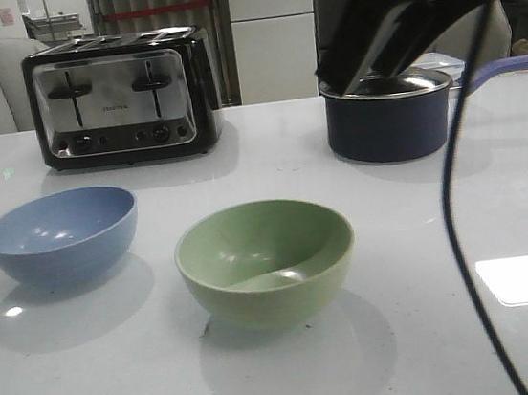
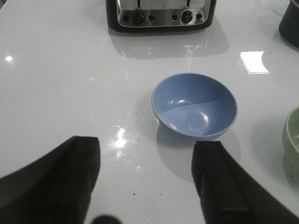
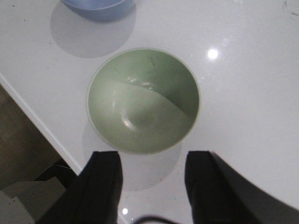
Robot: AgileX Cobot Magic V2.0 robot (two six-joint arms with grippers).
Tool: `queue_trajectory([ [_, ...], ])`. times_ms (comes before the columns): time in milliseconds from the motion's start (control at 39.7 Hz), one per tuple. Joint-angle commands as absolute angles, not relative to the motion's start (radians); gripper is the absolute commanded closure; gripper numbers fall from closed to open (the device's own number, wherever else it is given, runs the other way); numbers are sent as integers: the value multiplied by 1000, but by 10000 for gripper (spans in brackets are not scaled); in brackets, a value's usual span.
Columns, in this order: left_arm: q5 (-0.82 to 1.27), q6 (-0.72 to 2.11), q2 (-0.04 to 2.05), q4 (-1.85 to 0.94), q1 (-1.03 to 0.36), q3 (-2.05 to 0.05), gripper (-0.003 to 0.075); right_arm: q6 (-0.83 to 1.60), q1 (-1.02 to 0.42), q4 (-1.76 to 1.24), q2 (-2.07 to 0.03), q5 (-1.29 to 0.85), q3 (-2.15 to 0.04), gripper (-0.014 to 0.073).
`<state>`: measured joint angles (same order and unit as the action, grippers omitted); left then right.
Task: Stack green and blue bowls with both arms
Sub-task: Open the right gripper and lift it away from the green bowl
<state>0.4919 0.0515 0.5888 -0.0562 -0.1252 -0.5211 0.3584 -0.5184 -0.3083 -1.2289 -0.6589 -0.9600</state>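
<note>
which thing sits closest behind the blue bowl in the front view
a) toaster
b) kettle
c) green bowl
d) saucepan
a: the toaster stands at the back of the table behind the blue bowl, while the saucepan is far off to the right and the green bowl sits nearer the camera.
</note>
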Motion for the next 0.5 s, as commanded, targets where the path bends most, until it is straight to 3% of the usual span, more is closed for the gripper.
queue_trajectory([
  [0, 414, 48, 595, -62, -122, -552, 231, 375, -517, -310, -1107, -615, -906, 159],
  [478, 530, 102, 633, -59, -122, -607, 231, 375, -517, -293, -826, -648, -683, 159],
])
